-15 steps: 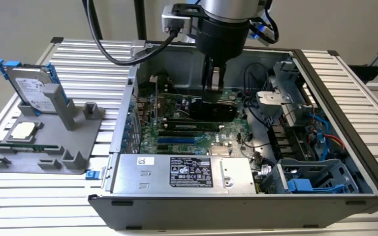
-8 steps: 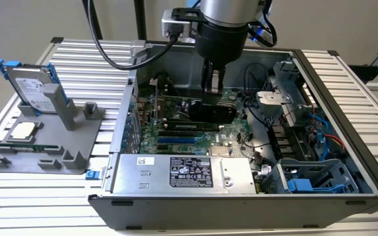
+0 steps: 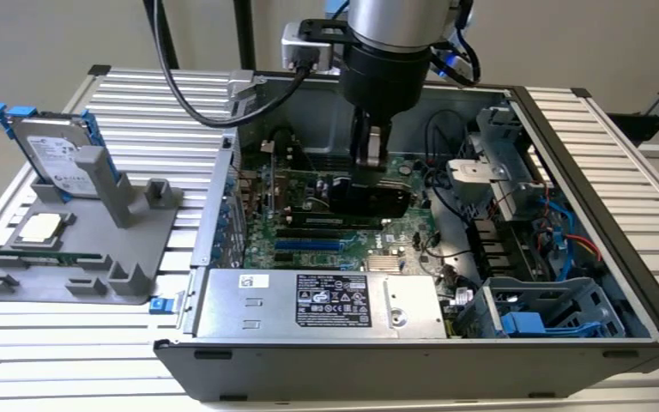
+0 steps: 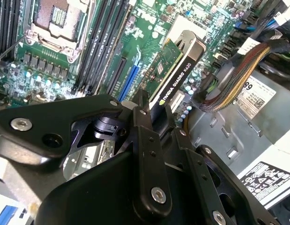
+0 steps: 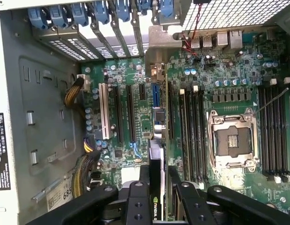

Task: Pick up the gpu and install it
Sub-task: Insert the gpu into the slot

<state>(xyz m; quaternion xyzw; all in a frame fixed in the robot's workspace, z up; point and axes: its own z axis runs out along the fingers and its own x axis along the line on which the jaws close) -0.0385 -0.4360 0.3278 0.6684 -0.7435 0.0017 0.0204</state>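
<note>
Gpu (image 3: pixel 366 196) in gripper (image 3: pixel 366 159) — inside open computer case (image 3: pixel 604 215)

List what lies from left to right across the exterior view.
Hard drive standing in the grey holder tray → open computer case's side wall → gpu held by the pincer over the motherboard → blue drive cage.

Gripper (image 4: pixel 154 119) clamped on gpu (image 4: pixel 175 77), black fingers (image 4: pixel 145 140) pinching card's near end. Gpu held edge-on, green board on one face, black shroud on other, above motherboard (image 4: pixel 88 37). Blue slot (image 4: pixel 128 79) just beside card's edge. Empty CPU socket (image 4: pixel 60 18) farther off. Sleeved cable bundle (image 4: pixel 238 70) beside gpu.
</note>
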